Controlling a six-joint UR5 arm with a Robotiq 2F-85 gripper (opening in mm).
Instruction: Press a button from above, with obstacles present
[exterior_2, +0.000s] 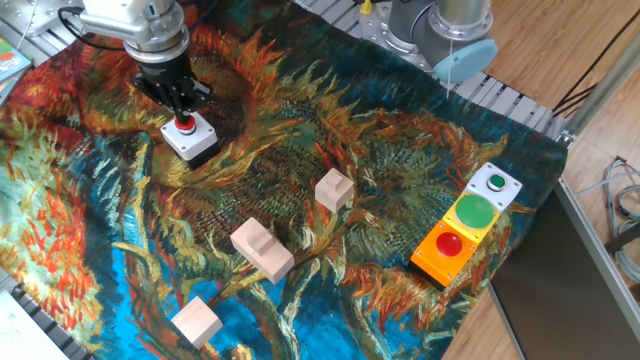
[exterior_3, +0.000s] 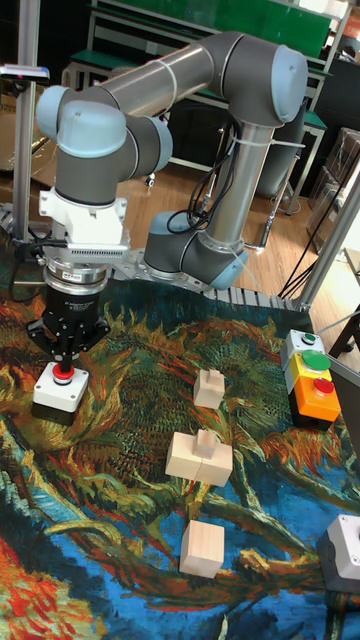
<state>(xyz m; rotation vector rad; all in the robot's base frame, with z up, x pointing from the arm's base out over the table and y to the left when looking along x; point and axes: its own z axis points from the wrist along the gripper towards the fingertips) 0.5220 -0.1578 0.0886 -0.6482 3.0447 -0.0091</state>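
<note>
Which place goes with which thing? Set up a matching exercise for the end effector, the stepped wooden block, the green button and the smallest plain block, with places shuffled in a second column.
Things:
1. end effector
2. stepped wooden block
3. large green button
4. plain block

Places:
A. in the yellow housing, between two other button units
B. directly over the red button in the white housing
C. on the cloth, farthest of the blocks from the button stack
D. between the other two blocks

Pairs: 1-B, 2-D, 3-A, 4-C
</note>
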